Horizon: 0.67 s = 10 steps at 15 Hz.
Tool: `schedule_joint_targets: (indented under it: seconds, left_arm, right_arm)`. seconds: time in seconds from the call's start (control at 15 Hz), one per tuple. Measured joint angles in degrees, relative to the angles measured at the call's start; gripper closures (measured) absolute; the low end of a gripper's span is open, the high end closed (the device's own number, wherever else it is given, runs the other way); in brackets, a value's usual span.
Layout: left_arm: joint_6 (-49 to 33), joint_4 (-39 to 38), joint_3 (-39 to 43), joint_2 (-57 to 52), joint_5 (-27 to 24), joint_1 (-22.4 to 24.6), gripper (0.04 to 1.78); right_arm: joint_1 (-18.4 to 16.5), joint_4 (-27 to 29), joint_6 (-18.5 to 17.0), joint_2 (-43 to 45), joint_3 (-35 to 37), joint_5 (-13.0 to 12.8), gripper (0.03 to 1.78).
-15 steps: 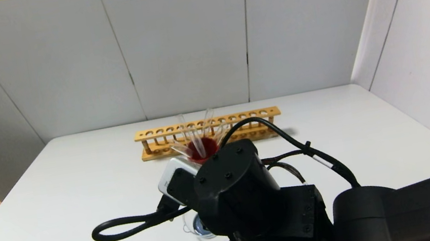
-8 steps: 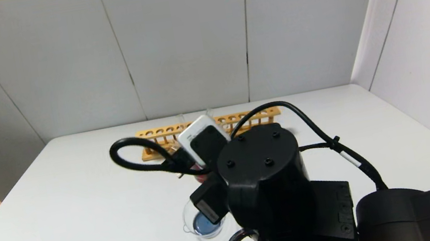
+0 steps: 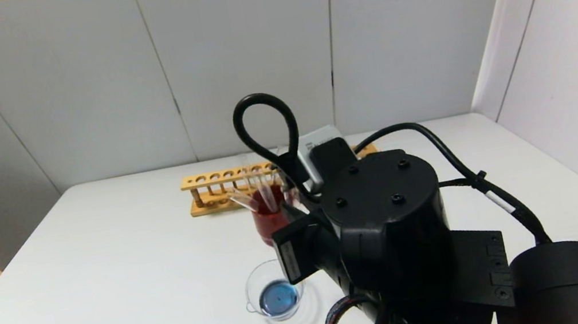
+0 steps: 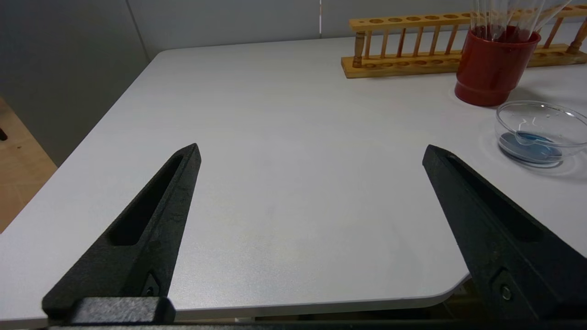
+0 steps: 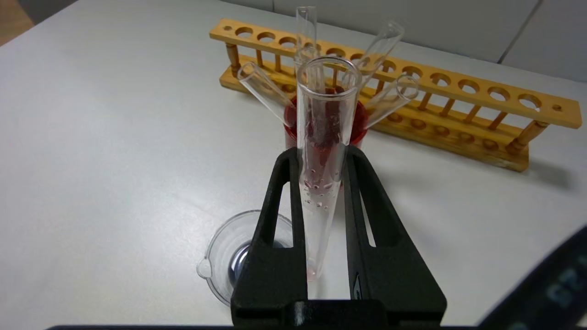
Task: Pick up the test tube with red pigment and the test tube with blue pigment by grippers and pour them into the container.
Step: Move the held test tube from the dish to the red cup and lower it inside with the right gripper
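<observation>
My right gripper [image 5: 322,156] is shut on the test tube with red pigment [image 5: 321,137]. The tube stands nearly upright, with only a faint red trace at its bottom and droplets on its wall. It is held above the table between the container [image 5: 220,261] and the red cup [image 5: 357,123]. The container [image 3: 275,297] holds blue liquid. In the head view my right wrist hides the gripper and the tube. The test tube with blue pigment cannot be told apart among the clear tubes [image 5: 385,41] in the cup. My left gripper [image 4: 312,147] is open and empty.
The dark red cup [image 3: 269,220] with several clear tubes stands just behind the container. A wooden test tube rack [image 3: 212,188] lies behind it near the wall. My left gripper is at the table's near left edge [image 4: 321,307], far from the container [image 4: 536,130].
My right wrist has swung from over the container up and to the right, away from the red cup. Its cable loop has turned from the left side to the top. The container is now uncovered.
</observation>
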<state>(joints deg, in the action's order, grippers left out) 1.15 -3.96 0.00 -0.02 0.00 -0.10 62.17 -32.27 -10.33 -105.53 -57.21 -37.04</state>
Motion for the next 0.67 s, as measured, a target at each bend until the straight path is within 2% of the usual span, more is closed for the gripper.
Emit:
schedule_joint_targets:
  seconds: [0.27,0.53,0.67]
  left_arm:
    - [0.0,0.0,0.0,0.0,0.0,0.0,0.11]
    - [0.0,0.0,0.0,0.0,0.0,0.0,0.11]
    - [0.0,0.0,0.0,0.0,0.0,0.0,0.11]
  right_arm:
    - [-1.3,-0.2,-3.7,1.2,0.4,-0.3,1.55]
    - [-2.4,-2.0,-3.9,1.4,0.3,-0.3,1.55]
    - [-2.6,-5.3,-2.1,1.3,0.4,-0.3,1.55]
